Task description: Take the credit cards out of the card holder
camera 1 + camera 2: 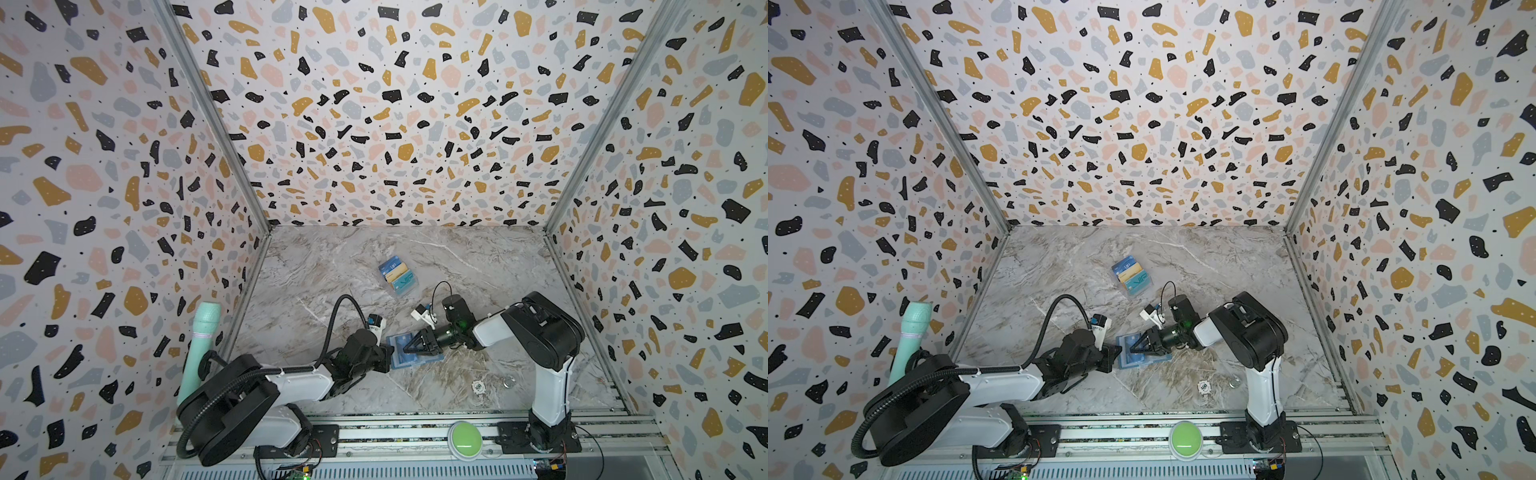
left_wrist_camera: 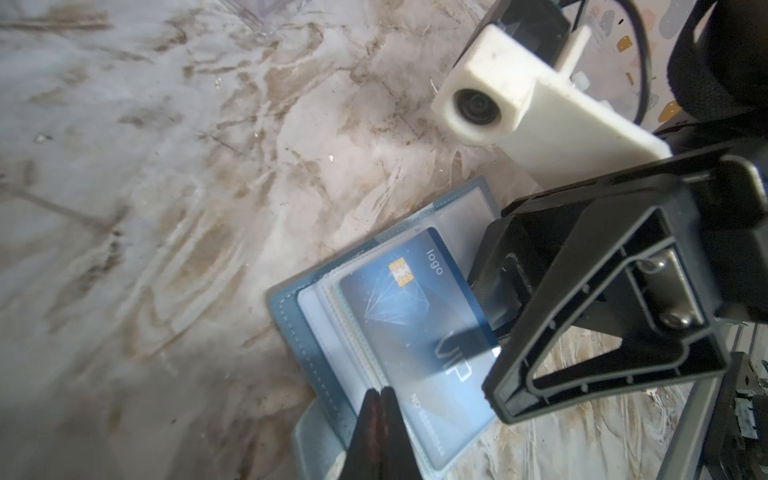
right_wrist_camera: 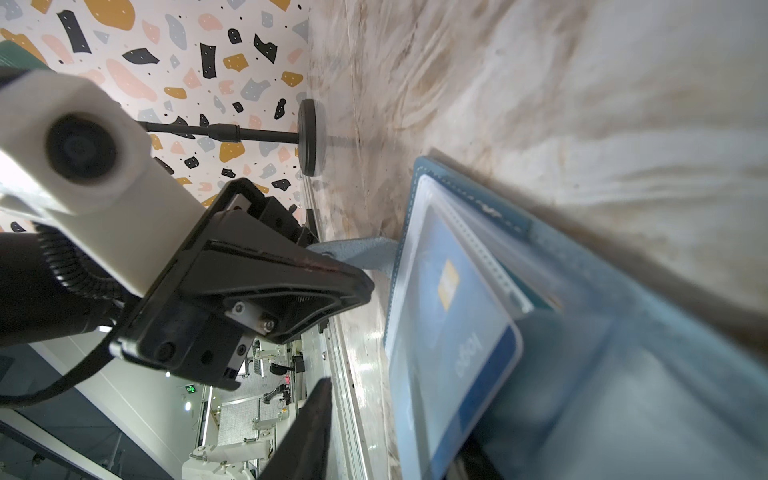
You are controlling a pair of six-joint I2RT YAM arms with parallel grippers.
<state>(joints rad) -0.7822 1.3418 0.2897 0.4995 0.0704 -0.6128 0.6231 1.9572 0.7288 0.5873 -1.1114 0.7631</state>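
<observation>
Left wrist view showed the card holder (image 2: 291, 307) lying open on the marble table (image 2: 145, 187), near-centre between both arms. A blue card (image 2: 399, 307) poked partway out of the clear sleeve pages (image 2: 322, 316) toward the right. Left gripper (image 2: 377, 399) had its fingers pressed together, tip down at the holder's left edge. In the right wrist view that tip sat at the strap tab (image 3: 353, 249), touching or just over it; couldn't tell if any of the tab was pinched. Right gripper (image 2: 488, 332) had its fingers apart, one on either side of the card's exposed end, not closed on it. In a top view three cards (image 1: 395, 270) stood in a clear stand (image 1: 405, 291) farther back, well apart from the holder, so by my read those were already out and this blue card was the one in hand. Step looked like the pinch-and-pull on that card, probably late in the task, though sleeves hidden underneath could hold more. Next move would call for closing the right fingers on the bare card edge only, not the sleeve film. Then draw it straight rightward along the sleeve, with the left tip pinning the holder so it doesn't slide or flip shut.
</observation>
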